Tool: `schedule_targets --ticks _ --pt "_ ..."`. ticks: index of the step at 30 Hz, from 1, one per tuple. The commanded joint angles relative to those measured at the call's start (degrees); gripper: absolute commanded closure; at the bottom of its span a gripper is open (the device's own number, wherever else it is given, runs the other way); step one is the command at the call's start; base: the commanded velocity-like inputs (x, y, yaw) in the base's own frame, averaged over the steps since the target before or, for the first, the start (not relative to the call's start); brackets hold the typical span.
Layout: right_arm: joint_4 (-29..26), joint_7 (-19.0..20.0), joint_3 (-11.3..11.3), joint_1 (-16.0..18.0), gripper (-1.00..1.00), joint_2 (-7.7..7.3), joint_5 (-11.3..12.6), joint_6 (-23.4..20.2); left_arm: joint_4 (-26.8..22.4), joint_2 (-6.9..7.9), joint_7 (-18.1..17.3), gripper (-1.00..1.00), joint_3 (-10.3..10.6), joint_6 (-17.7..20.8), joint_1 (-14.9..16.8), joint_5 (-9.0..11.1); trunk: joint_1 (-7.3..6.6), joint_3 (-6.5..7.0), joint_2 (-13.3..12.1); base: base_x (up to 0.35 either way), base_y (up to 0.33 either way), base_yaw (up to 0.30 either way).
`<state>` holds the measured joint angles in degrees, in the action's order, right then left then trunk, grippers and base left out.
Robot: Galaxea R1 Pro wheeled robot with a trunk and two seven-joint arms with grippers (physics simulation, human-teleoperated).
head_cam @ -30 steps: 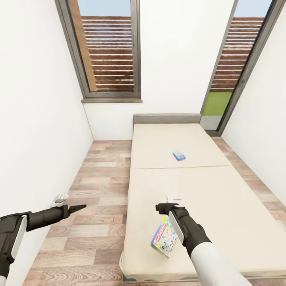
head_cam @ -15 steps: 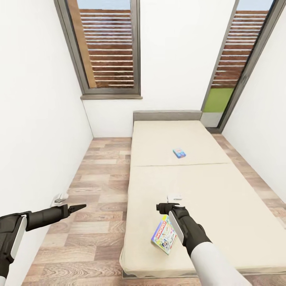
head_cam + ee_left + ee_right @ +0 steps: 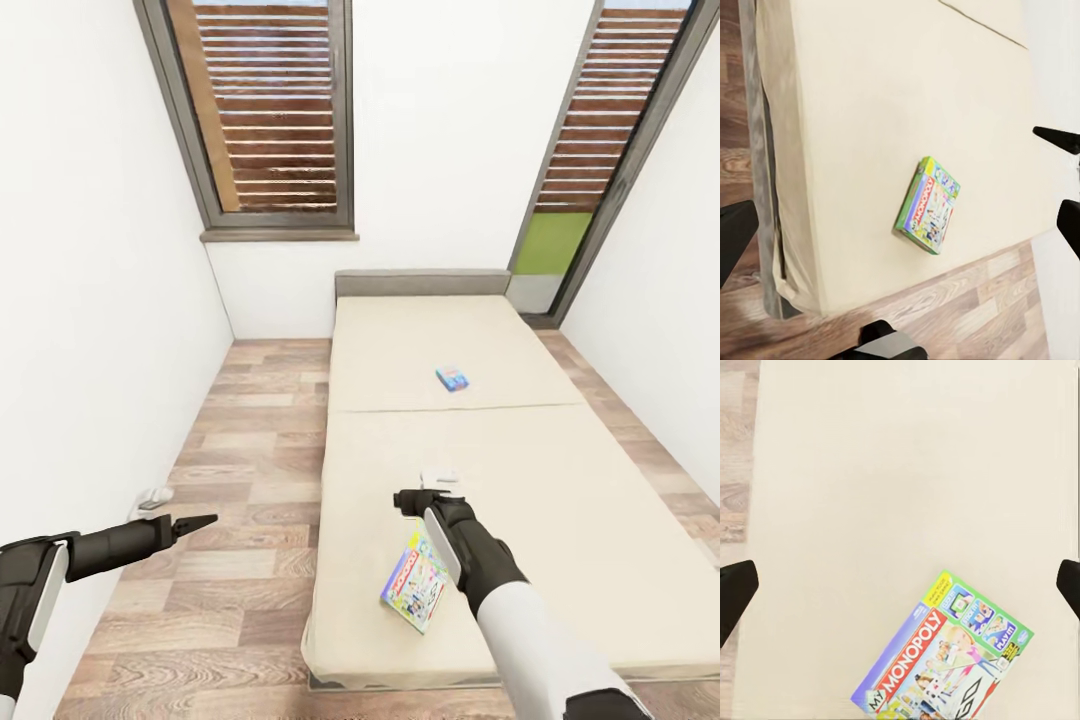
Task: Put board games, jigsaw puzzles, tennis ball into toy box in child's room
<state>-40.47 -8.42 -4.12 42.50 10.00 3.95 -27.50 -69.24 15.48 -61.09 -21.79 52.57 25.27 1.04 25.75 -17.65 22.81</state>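
While right end effector (image 3: 408, 497) hovers wide open over the bed (image 3: 560, 480), Monopoly box (image 3: 413, 588) lies lower center; small blue game (image 3: 452, 379) mid-frame; left end effector (image 3: 197, 521) state unclear.

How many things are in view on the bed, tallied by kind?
Board games: 2 – the Monopoly box near the foot end, the small blue box farther up the bed
Other toys: 0
Total: 2
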Motion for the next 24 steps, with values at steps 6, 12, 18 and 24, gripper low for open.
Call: schedule_targets --ticks 6,12,18,24 --pt "5.09 -0.46 -0.01 6.3 -1.0 0.0 0.44 -0.77 -0.02 0.0 -0.23 -1.0 -0.16 0.51 0.05 0.11 0.03 -0.67 0.11 0.0 0.0 0.0" --pt "12.15 -0.46 0.05 10.42 -1.0 0.0 0.44 -0.41 -0.02 0.07 -0.37 -1.0 -0.27 0.56 0.05 0.15 0.03 -1.23 0.11 0.0 0.0 0.0" --pt "15.08 -0.46 1.96 11.05 -1.0 -0.13 0.44 1.92 -0.02 0.14 -0.43 -1.0 -0.29 0.59 0.05 0.14 0.03 -1.8 0.11 0.0 0.0 0.0" --pt "17.84 -0.44 4.24 11.05 -1.0 -0.4 0.35 3.21 -0.02 0.16 -0.5 -1.0 -0.35 0.6 0.05 0.15 0.03 -2.36 0.11 0.0 0.0 0.0"
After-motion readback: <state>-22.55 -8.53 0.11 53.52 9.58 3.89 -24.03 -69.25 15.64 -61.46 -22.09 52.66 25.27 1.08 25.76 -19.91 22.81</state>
